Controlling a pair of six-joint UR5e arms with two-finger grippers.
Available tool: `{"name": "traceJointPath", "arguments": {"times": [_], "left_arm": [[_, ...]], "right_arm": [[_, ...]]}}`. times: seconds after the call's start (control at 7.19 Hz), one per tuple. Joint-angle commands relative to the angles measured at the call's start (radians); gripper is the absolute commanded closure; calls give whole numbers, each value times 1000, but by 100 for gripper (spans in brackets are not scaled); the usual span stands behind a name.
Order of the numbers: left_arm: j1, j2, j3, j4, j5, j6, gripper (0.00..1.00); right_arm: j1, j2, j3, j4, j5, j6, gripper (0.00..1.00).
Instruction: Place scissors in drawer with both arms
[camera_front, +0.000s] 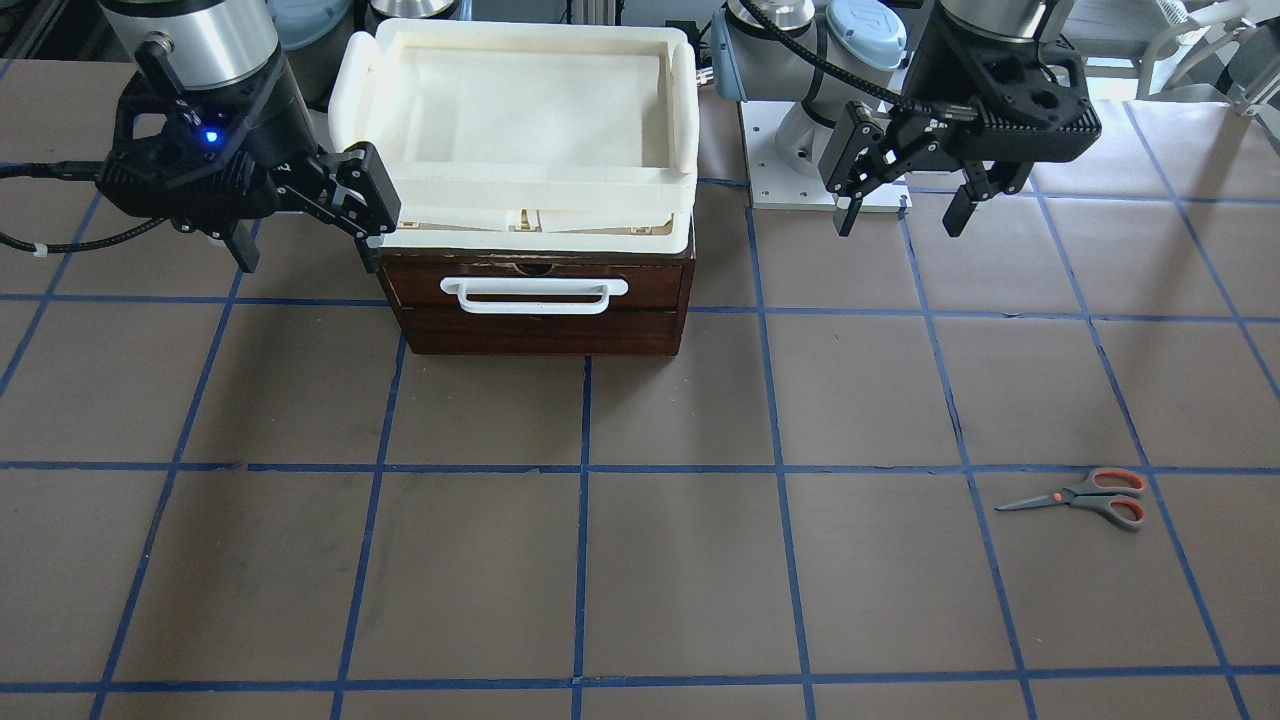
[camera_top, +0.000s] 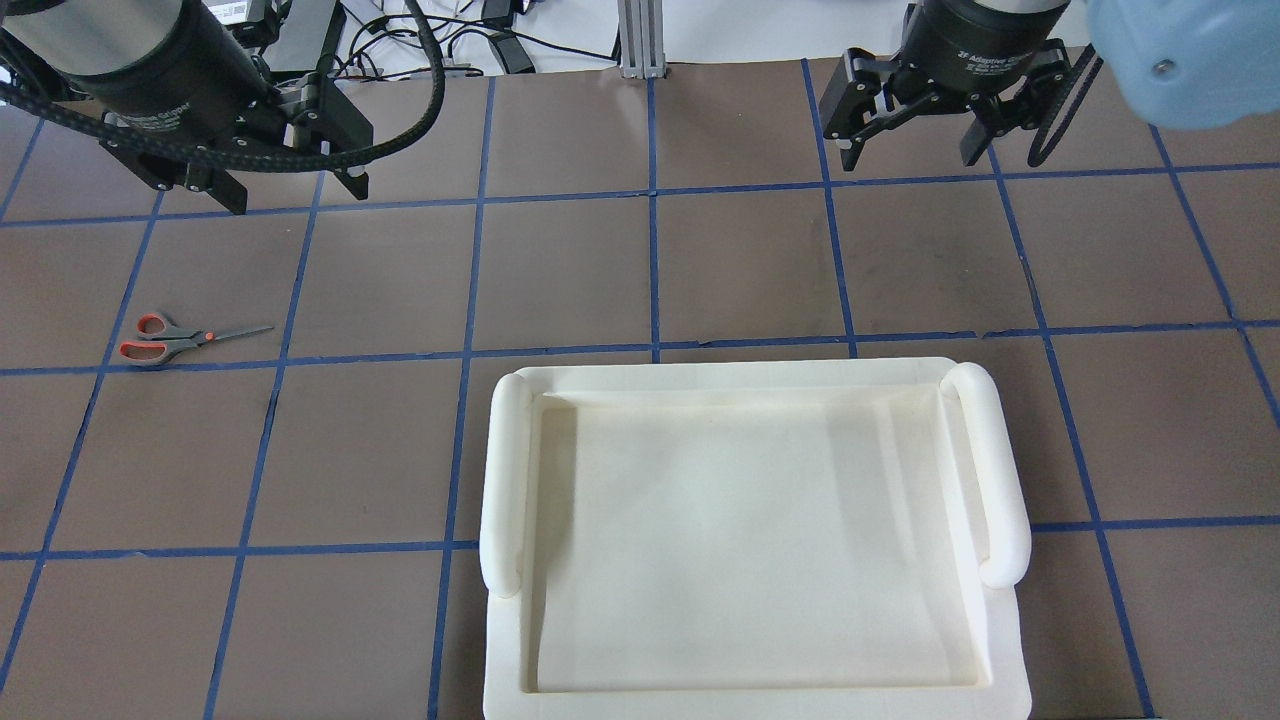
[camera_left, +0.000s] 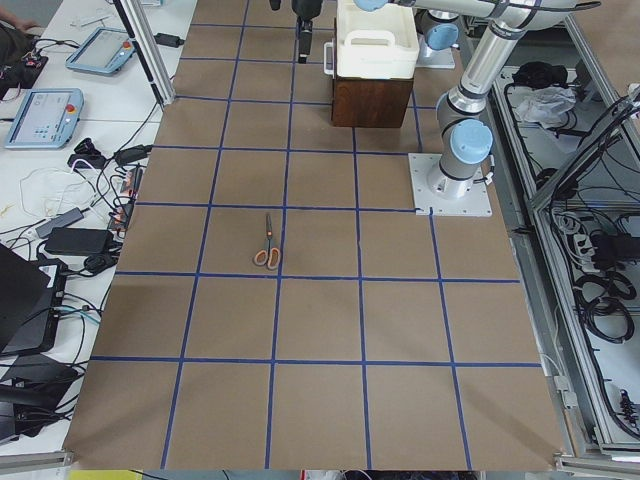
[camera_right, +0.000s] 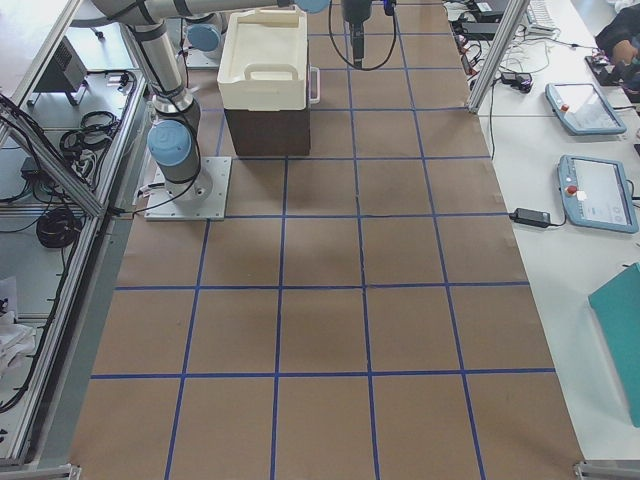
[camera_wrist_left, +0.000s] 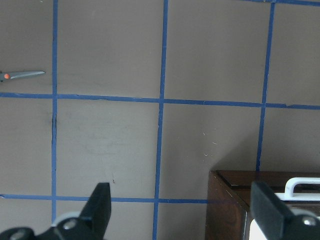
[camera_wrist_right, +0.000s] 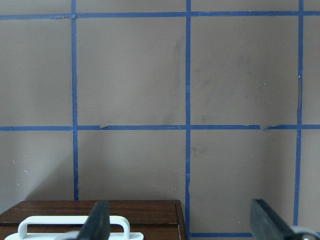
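Grey-and-orange scissors (camera_top: 175, 340) — flat on the desk's left half, slightly toward the operators' edge, well apart from the shut drawer (camera_front: 650, 285). Long axis parallel to the long edges; tips toward the right end. Left hand (camera_front: 900, 222) and right hand (camera_front: 308, 258): wide, empty. Advised — right pulls the white bar (camera_front: 452, 292) squarely; left straddles the pivot crosswise.
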Motion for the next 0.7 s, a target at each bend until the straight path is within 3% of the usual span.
{"name": "traceJointPath", "arguments": {"times": [0.0,0.42,0.56], "left_arm": [[2,3,8,-37,-2,5,0],[5,-3,6,-38,1,27,2],[45,-4,-15,-57,45,255,4]], "right_arm": [[0,-1,4,5,-2,-3,0],[3,3,9,5,9,-3,0],[24,16,10,5,43,-29,0]]}}
